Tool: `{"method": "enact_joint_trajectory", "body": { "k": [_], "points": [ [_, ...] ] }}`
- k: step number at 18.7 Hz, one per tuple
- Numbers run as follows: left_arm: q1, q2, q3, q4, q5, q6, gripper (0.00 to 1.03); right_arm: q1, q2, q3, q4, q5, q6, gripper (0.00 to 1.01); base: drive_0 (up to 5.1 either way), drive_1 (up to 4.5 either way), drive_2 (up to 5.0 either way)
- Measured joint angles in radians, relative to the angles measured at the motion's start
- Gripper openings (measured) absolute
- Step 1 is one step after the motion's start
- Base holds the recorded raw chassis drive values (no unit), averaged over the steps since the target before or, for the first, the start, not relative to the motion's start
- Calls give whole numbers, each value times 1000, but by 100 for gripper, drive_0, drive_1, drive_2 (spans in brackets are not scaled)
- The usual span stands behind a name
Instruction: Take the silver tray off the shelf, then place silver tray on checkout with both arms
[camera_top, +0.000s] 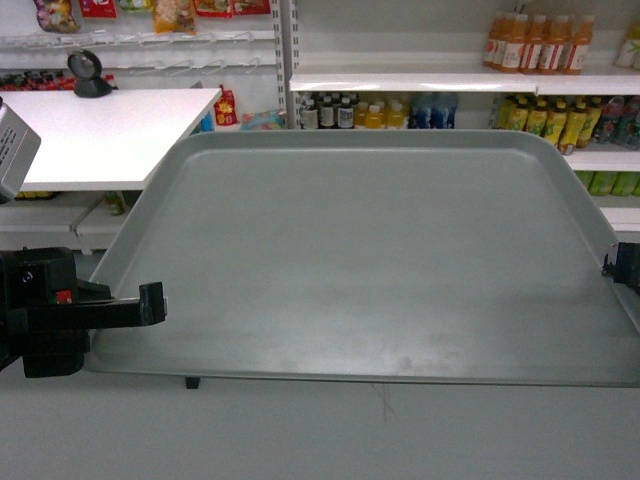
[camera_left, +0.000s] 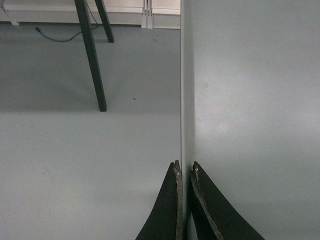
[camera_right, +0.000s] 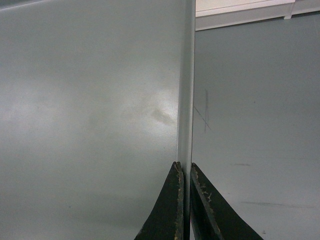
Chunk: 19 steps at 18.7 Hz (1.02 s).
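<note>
Head view shows your tray (camera_top: 370, 260) held between both arms, left end effector (camera_top: 152, 303) and right end effector (camera_top: 612, 266) each clamped on a rim, tabletop (camera_top: 100, 135) upper left.

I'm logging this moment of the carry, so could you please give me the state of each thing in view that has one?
Tray: empty, off the shelf, held by both side rims above the floor.
Left gripper: shut on the tray's left rim.
Right gripper: shut on the tray's right rim.
Checkout: to the left behind the tray, tray not on it yet.
Shelves: stocked with bottles.
</note>
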<state>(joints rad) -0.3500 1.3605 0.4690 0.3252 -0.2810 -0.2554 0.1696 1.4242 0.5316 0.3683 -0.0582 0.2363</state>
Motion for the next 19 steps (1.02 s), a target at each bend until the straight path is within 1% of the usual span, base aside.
{"method": "enact_joint_trajectory", "body": {
  "k": [19],
  "points": [
    [0,0,0,-2,0,0,3,0,0,0,-2,0,0,2,-502,244,244]
  ]
}}
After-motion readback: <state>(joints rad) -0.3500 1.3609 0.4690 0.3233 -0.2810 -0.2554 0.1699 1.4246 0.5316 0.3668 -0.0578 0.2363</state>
